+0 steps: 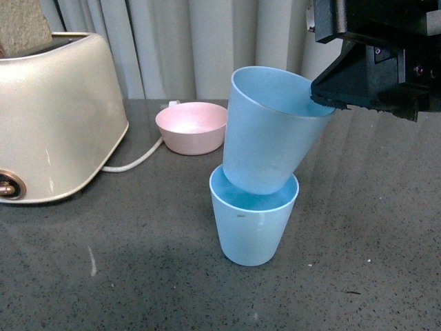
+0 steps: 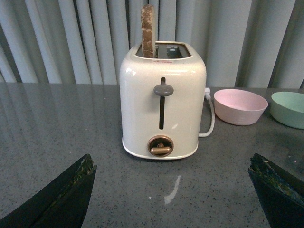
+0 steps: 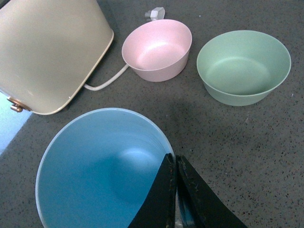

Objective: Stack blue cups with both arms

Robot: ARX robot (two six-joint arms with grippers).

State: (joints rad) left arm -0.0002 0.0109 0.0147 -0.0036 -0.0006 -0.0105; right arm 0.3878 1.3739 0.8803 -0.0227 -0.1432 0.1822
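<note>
Two blue cups: upper cup (image 1: pixel 269 127) tilted, base inside lower cup (image 1: pixel 253 221). Right gripper (image 3: pixel 175 164) jaws clenched on its rim; left gripper (image 2: pixel 171 190) jaws spread, empty. Next: straighten, seat, release.

- All three views are evenly and softly lit, fairly bright, with no harsh glare.
- The dark grey speckled stone surface (image 1: pixel 138 276) carries a soft shadow under the lower light blue plastic cup (image 1: pixel 252 224).
- The glossy cream toaster (image 2: pixel 163 107) shows faint sheen and a pale reflection streak below it.
- Focus is sharp; the nearest black jaws are slightly soft.
</note>
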